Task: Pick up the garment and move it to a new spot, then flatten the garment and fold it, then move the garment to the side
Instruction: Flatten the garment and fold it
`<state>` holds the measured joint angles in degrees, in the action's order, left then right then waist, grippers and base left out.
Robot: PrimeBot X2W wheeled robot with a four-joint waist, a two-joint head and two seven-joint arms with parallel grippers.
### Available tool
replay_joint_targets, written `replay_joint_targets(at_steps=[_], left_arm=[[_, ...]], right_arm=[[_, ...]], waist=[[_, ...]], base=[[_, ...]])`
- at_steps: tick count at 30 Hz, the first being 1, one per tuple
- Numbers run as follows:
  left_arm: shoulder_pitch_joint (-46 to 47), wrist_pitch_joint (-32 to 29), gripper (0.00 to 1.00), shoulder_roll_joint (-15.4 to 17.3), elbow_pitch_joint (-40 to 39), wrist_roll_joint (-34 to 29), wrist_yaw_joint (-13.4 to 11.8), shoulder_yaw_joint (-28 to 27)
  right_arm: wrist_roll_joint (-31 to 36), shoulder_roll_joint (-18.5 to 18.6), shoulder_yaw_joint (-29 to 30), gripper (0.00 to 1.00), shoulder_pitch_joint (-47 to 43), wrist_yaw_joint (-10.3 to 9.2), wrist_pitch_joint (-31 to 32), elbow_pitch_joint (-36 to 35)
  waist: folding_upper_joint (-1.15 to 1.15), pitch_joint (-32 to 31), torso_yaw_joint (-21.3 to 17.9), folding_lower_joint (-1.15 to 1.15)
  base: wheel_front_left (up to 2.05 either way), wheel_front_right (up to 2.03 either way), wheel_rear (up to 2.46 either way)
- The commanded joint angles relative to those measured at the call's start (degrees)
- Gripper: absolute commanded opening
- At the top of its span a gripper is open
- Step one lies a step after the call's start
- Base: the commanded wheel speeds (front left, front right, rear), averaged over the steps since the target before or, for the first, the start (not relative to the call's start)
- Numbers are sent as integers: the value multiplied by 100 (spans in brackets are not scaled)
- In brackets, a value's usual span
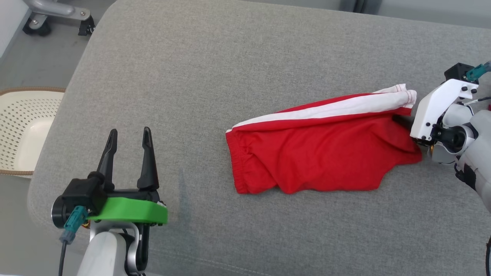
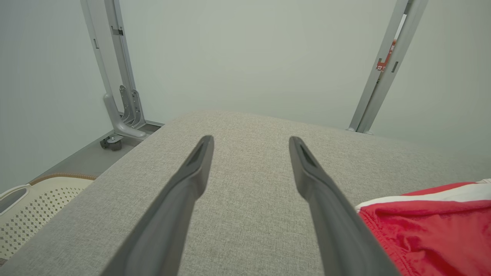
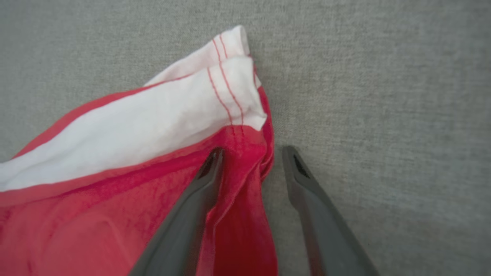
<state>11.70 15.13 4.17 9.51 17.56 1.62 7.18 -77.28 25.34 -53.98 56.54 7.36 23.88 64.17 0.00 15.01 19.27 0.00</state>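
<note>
Head view: red shorts [image 1: 322,149] with a white side stripe, bunched and creased on the right half of the grey fabric-covered counter [image 1: 230,69], waistband toward the middle, leg hem toward the right edge. Right jaws at that hem, standing somewhat apart and astride a gathered fold of red cloth in the right wrist view: one finger [image 3: 184,214] over the cloth, the other finger [image 3: 316,214] over bare counter, no firm pinch to be seen. Left jaws wide apart and holding nothing, hovering low over the counter's near left corner, well apart from the shorts. White basket [image 1: 23,130] beside the counter's left edge. Judging by the wrinkles: not flattened, no tidy fold. Fits either a grab for carrying to a new spot or a grab for pulling flat; cannot tell which. Neat fold and a place at the side seemingly left to do.
</note>
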Motion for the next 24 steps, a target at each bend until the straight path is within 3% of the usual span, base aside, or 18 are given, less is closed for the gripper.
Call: replay_joint_targets(at_steps=[1, 8, 12, 18, 24], left_arm=[[-29, -3, 100, -38, 19, -33, 40, -56], [-93, -2, 100, -97, 100, -129, 142, -191], [-142, -2, 100, -111, 152, -156, 184, -244], [-250, -2, 100, -119, 272, -206, 211, -300], [-370, -2, 100, -120, 349, -268, 242, -388]], right_arm=[[-57, -326, -113, 0, -397, 32, 61, -116], [35, -106, -36, 0, -211, 20, -863, -502], [-33, 13, -48, 0, -249, 13, -1039, -656], [-186, 319, -101, 0, -348, 13, -854, -821], [-402, 622, -175, 0, -359, 13, -131, -905]], waist=[[0, -27, 9, 0], [0, -139, -45, 0], [0, -264, -143, 0], [0, -538, -376, 0], [0, -801, -641, 0]], base=[[0, 0, 0], [0, 0, 0], [0, 0, 0], [0, 0, 0], [0, 0, 0]])
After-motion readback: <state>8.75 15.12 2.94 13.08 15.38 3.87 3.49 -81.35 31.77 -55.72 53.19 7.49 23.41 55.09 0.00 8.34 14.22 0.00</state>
